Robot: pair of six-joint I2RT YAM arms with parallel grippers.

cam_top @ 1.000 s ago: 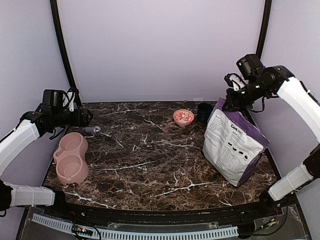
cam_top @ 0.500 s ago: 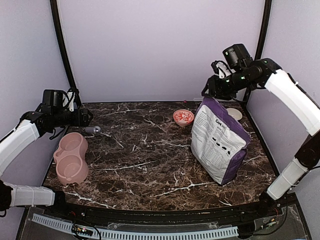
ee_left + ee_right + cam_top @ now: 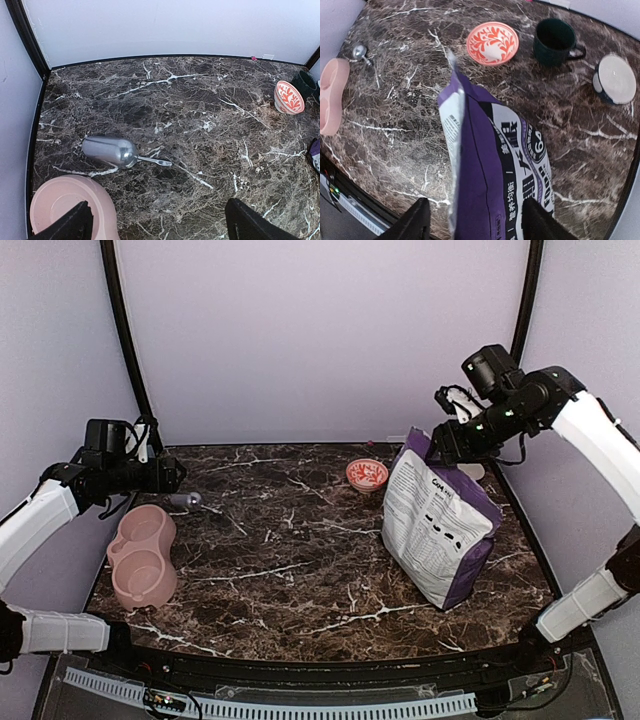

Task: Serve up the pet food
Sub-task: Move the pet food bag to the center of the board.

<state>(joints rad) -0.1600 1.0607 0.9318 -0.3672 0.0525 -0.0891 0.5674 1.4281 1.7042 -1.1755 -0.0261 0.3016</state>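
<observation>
Top view: the purple-and-white bag stood upright on the table's right side, right pincer at its top, left pincer far left; left wrist view: that pincer gaped empty above a metal scoop; the right wrist view showed the bag's top edge between parted, released fingers; the pet food was hidden in every view, its place and lie untellable.

It was a robot test booth rather than a home. Plain pale lilac walls boxed in a dark marble-patterned tabletop. Black curved poles rose at its far corners. Two white-and-black robot arms stood at its near edge, above a white slotted cable strip.
</observation>
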